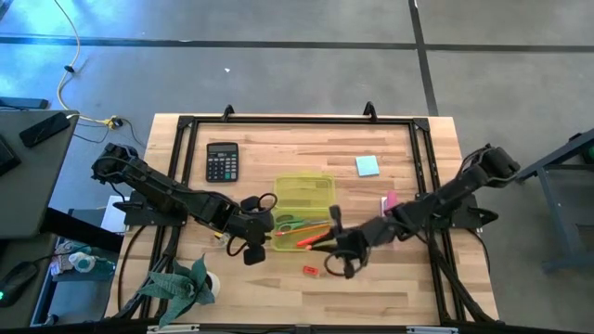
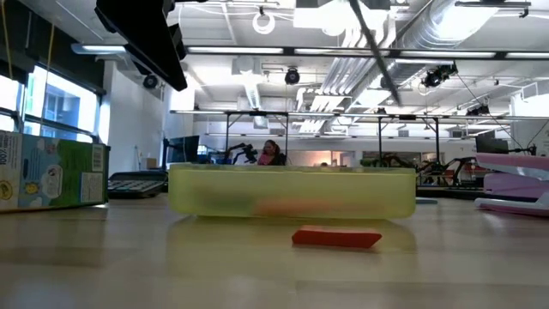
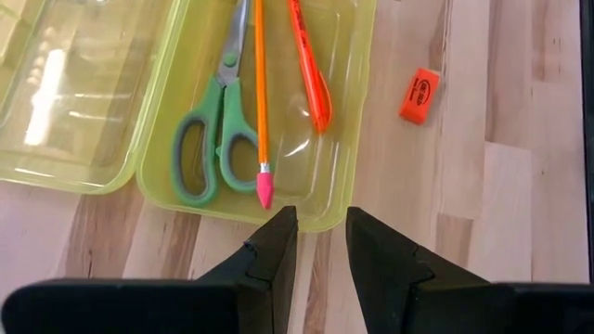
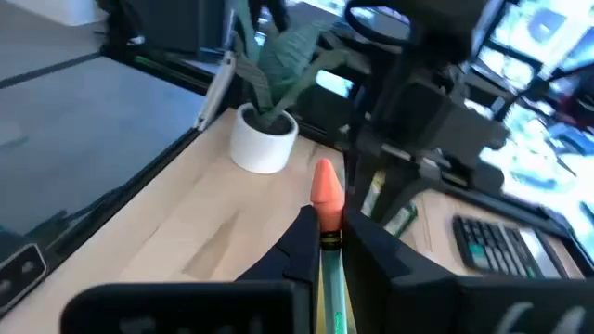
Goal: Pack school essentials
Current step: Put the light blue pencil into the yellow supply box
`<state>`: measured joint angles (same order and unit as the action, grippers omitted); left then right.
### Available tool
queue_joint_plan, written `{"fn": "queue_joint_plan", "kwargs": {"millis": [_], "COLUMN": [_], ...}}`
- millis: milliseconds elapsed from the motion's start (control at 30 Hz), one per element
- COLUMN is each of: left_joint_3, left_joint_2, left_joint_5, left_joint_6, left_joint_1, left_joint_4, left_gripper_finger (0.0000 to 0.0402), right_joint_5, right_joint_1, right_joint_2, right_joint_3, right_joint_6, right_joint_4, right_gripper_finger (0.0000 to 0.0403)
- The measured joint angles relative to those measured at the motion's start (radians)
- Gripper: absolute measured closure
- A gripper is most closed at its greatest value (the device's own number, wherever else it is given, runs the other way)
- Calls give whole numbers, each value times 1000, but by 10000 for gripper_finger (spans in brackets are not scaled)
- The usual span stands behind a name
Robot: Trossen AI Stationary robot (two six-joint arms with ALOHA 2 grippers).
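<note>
The yellow-green plastic case (image 1: 304, 205) lies open near the middle of the table (image 1: 399, 278), lid half toward the far edge, tray half nearer the arms. In the left wrist view the tray (image 3: 339, 111) holds the green-handled scissors (image 3: 213, 139), an orange pencil (image 3: 261, 102) with a pink eraser tip lying beside them, and a red marker (image 3: 309, 70) next to the pencil. The lid half (image 3: 74, 93) looks bare, though glare on the plastic makes that hard to be sure of.

The left gripper (image 3: 320, 243) hangs just outside the tray's short end, its two fingers parted a little with nothing between them; the pencil's eraser tip lies just inside the wall in front of it. The small red eraser (image 3: 419, 95) sits on the bare wood beside the tray, apart from this gripper.

The right gripper (image 4: 327, 243) is closed on a green pencil (image 4: 327, 278) whose orange eraser end sticks out past the fingertips. From above, this gripper (image 1: 342, 249) sits at the tray's other side, with the red eraser (image 1: 310, 270) on the table just nearby.

Elsewhere on the table, the blue sticky-note pad (image 1: 368, 166) lies well apart from the case toward the far right, a calculator (image 1: 222, 161) to the far left, and a small potted plant (image 1: 190, 283) at the near left corner.
</note>
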<state>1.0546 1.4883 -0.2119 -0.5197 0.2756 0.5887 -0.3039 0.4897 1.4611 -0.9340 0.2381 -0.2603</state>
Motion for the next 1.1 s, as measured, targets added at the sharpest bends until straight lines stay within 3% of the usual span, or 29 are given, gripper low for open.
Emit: {"fn": "queue_joint_plan", "kwargs": {"millis": [167,333,567,800,1100], "left_joint_3": [0,0,0,0,0], "left_joint_2": [0,0,0,0,0], "left_joint_5": [-45,-136,-252,-256,-256], "left_joint_6": [0,-15,-37,-38,-37], "left_joint_1": [0,0,0,0,0], "left_joint_4": [64,154,249,253,248], "left_gripper_finger": [316,316,316,316,316], "right_joint_5": [188,300,312,311,278], "right_joint_1": [-74,-130,-184,-230,-269], "right_joint_2": [34,113,211,274,281], "right_joint_3": [0,0,0,0,0], "right_joint_6": [66,103,59,-38,-104], "right_joint_4": [-32,-107,-127,-157,-59], "right_gripper_finger": [380,380,380,380,380]}}
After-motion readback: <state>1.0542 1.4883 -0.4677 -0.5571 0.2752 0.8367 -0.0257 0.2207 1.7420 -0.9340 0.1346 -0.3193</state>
